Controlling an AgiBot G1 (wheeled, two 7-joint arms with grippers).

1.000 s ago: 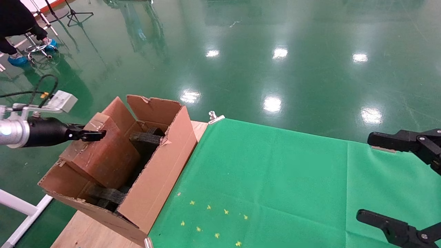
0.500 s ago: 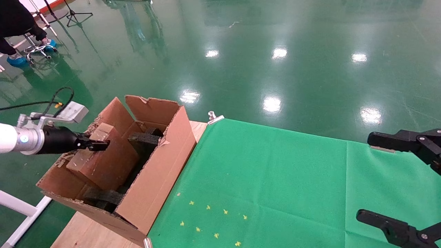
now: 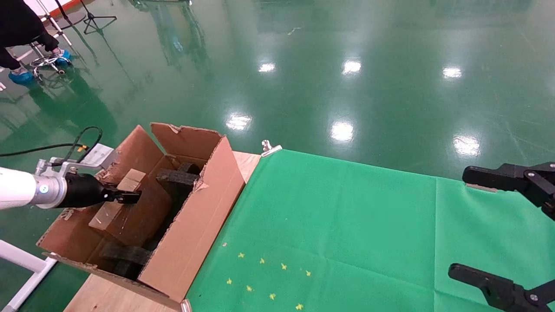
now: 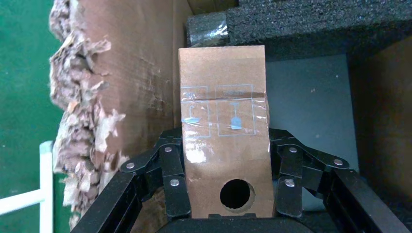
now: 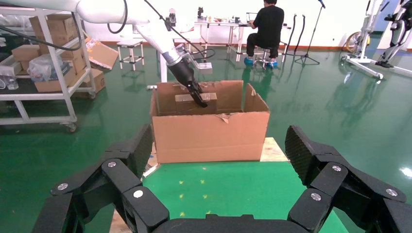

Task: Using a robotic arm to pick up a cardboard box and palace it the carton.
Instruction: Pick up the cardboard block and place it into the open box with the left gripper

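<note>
The left hand of the robotic arm is clamped on the cardboard box, its two black fingers pressing opposite sides of the box's paler narrow top face. The box sits down inside the carton, at the side nearest the torn outer flap, with the hand reaching in over that flap from the robot's left. In the right wrist view the box's top still shows just above the carton's front wall.

On the gripped face, under a strip of clear tape, faint blue handling symbols are printed; one looks like a wine glass, the others are too faint to make out. A round hole is punched in the same face close to the hand. No brand or words can be read.

Black foam blocks lie in the carton just beyond the box, and another foam piece lies at the near end. The carton stands on the bare wooden end of the counter, beside a green cloth with small yellow marks.

The right hand hangs over the cloth's right edge, well apart from the carton, fingers spread wide and holding nothing.
</note>
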